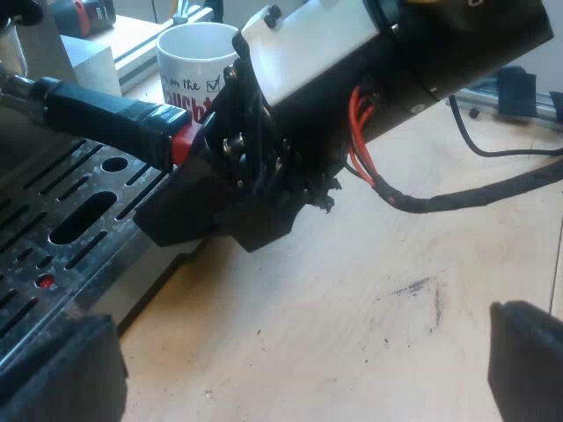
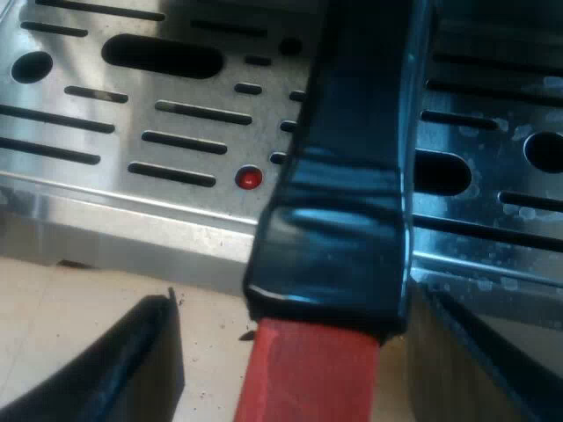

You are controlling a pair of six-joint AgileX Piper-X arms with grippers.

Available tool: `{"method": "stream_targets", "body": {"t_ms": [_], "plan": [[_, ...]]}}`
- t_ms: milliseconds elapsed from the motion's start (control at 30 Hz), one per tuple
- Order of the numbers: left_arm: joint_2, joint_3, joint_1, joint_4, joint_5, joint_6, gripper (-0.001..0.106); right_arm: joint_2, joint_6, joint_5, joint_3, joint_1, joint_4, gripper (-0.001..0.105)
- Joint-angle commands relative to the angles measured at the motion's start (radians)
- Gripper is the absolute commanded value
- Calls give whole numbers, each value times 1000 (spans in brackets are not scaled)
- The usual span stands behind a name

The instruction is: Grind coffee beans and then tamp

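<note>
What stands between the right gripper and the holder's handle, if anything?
Nothing visible does. The right gripper, fingers open, straddles the handle near its red end, above the machine's drip tray.

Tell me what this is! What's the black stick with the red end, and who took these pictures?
It's a robot with two arms, each carrying a camera near its claw. One picture comes from the left arm: its open left claw hangs above the wooden table, facing a white mug and the coffee machine's drip tray. The other comes from the right arm. The stick is the coffee holder's handle. The right claw has a finger on each side of it, not squeezing yet.
</note>
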State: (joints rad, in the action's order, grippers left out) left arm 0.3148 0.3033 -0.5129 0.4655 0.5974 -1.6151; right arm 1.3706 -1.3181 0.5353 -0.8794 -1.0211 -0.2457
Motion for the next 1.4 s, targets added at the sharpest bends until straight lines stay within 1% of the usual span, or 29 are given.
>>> {"method": "stream_targets", "body": {"t_ms": [33, 67, 133, 167, 233, 267, 300, 533, 600, 667, 733, 800, 867, 933, 1000, 1067, 1233, 1400], "plan": [[-1, 4, -7, -16, 8, -10, 85, 0, -12, 6, -2, 5, 2, 53], [-1, 4, -7, -16, 8, -10, 85, 0, -12, 19, -2, 5, 2, 42], [-1, 4, -7, -16, 8, -10, 85, 0, -12, 29, -2, 5, 2, 36], [-1, 4, -7, -16, 8, -10, 85, 0, -12, 31, -2, 5, 2, 23], [-1, 1, -7, -16, 8, -10, 85, 0, -12, 31, -2, 5, 2, 15], [-1, 2, -7, -16, 8, -10, 85, 0, -12, 31, -2, 5, 2, 5], [-1, 2, -7, -16, 8, -10, 85, 0, -12, 31, -2, 5, 2, 0], [-1, 2, -7, -16, 8, -10, 85, -9, -10, 29, -2, -19, 0, 0], [-1, 2, -7, -16, 8, -10, 85, -14, -10, 46, -2, -34, 0, 0], [-1, 2, -7, -16, 8, -10, 85, -18, 1, 95, -2, -65, -4, 0], [-1, 2, -7, -16, 8, -10, 85, -21, 13, 117, -2, -87, -5, 0], [-1, 2, -7, -16, 8, -10, 85, -21, 14, 147, -2, -109, -5, 0], [-1, 2, -7, -16, 8, -10, 85, -21, 14, 197, -2, -143, -5, 0], [-1, 2, -7, -16, 8, -10, 85, -21, 23, 215, -2, -162, -7, 0], [-1, 2, -7, -16, 8, -10, 85, -21, 48, 226, -2, -179, -22, 0], [-1, 2, -7, -16, 8, -10, 85, -21, 84, 260, -2, -198, -57, 0], [-1, 2, -7, -16, 8, -10, 85, -40, 128, 323, -2, -250, -126, 0], [-1, 2, -7, -16, 8, -10, 85, -74, 183, 325, -2, -288, -225, 0]]}}
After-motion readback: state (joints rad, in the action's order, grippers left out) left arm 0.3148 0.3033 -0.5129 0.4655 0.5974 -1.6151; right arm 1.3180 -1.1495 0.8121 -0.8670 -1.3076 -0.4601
